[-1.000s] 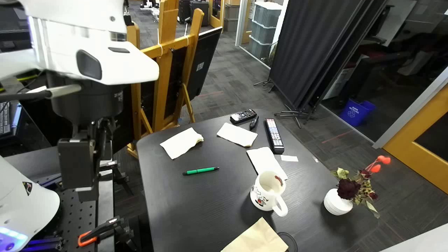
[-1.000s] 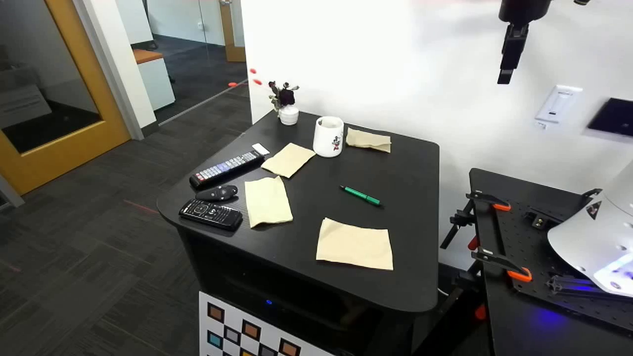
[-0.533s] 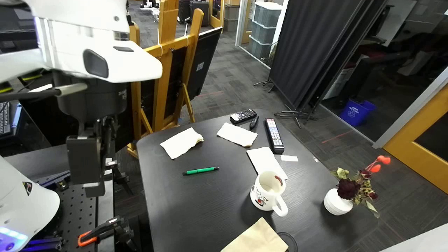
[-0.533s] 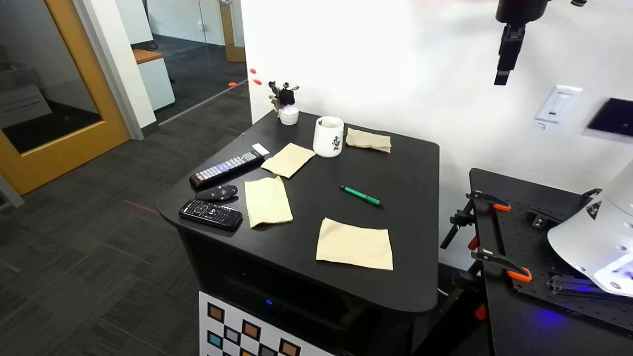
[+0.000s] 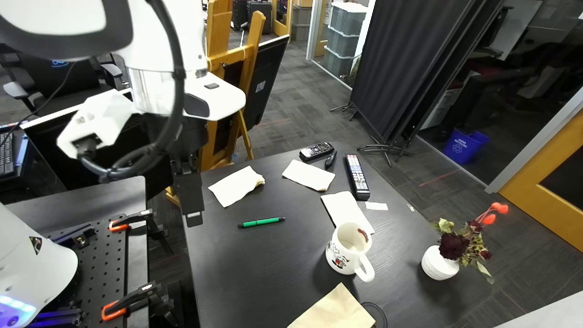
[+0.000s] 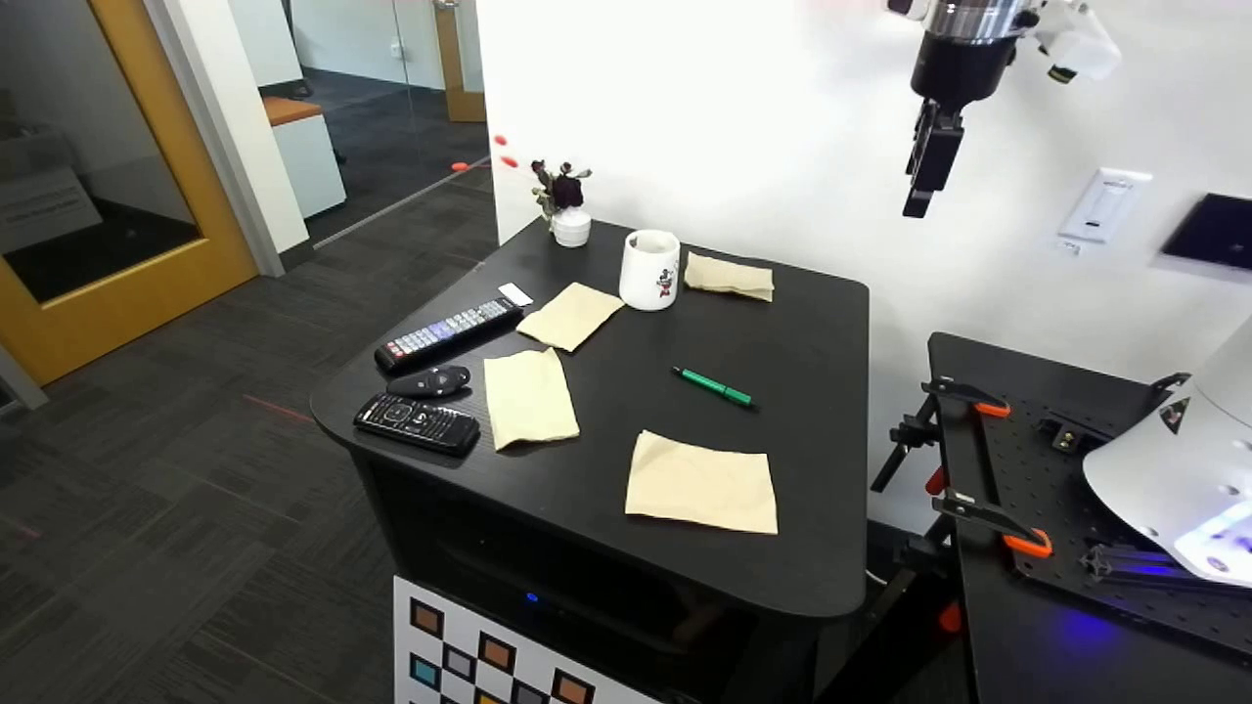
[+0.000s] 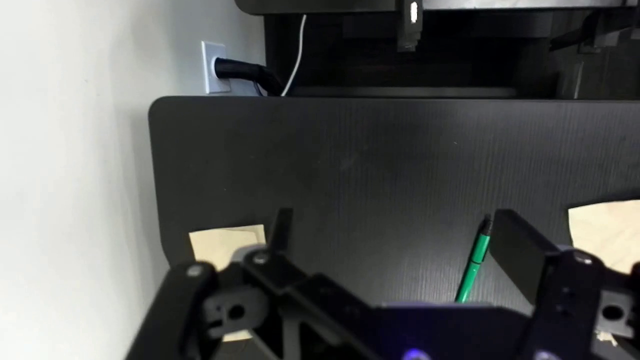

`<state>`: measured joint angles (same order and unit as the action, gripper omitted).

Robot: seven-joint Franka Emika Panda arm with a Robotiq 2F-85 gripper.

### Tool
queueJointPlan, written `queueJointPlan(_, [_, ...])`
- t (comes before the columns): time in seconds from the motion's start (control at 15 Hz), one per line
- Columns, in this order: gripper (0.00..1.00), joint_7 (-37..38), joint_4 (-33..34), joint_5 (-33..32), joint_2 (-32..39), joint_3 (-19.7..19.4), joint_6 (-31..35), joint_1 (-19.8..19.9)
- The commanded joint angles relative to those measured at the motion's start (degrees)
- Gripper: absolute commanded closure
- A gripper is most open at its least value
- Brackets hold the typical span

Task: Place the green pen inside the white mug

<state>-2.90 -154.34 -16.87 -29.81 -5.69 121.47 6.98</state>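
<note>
The green pen (image 5: 261,222) with black ends lies flat on the black table, also seen in an exterior view (image 6: 715,387). In the wrist view the pen (image 7: 475,260) shows between the fingers, near the right finger, its lower end hidden by the gripper body. The white mug (image 5: 348,249), with a cartoon print and side handle, stands upright; it also shows in an exterior view (image 6: 649,274), handle hidden. I cannot make it out in the wrist view. My gripper (image 7: 395,222) is open and empty. It hangs well above the table's robot-side edge, in both exterior views (image 5: 194,217) (image 6: 917,203).
Several beige napkins (image 6: 701,484) lie around the pen and mug. Black remotes (image 5: 357,176) and a small black device (image 6: 428,381) lie at the table's far end. A white vase with flowers (image 5: 439,263) stands beyond the mug. A white wall (image 6: 763,127) borders one table side.
My arm and gripper have moved from above the robot's base stand toward the table and are lower in the exterior views. The wrist has turned. The pen and mug have not moved.
</note>
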Motion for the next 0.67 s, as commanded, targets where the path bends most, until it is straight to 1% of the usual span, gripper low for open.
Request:
queueJointPlan(0.0, [0.0, 1.5, -1.7, 3.2, 5.2, 0.5, 8.4, -1.4])
queueJointPlan(0.33, [0.0, 3.7, -2.7, 3.4, 13.3, 2.8, 18.6, -1.9])
queueJointPlan(0.6, [0.0, 9.0, -2.0, 2.7, 20.2, 4.9, 25.9, -1.6])
